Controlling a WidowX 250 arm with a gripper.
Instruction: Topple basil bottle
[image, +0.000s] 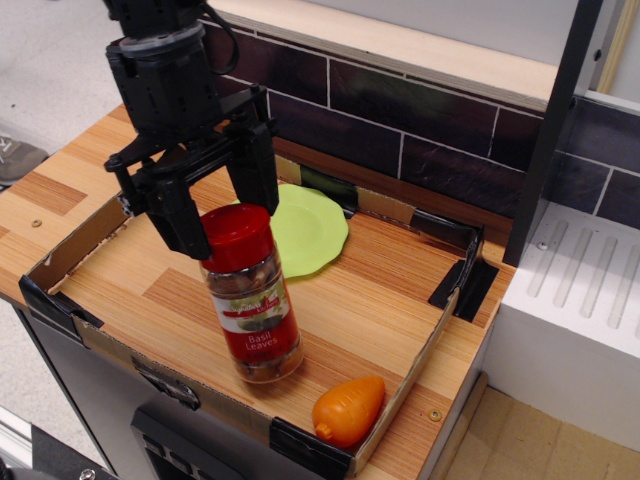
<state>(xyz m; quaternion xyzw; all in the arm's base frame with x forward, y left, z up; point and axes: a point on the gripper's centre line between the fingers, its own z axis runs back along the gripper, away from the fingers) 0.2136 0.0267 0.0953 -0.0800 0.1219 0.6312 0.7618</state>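
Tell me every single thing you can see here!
bottle: one, clear with a red lid, brownish inside, standing tilted near the tray's front edge
carrot: one, orange, front right corner of the tray
plate: one, light green, back of the tray, behind the bottle
tray: one, cardboard rim with black taped corners, on the counter
counter: one, wood
wall tiles: many, dark, behind the tray
rack: one, white, ridged, at the right
gripper: one, black, fingers open either side of the bottle's lid
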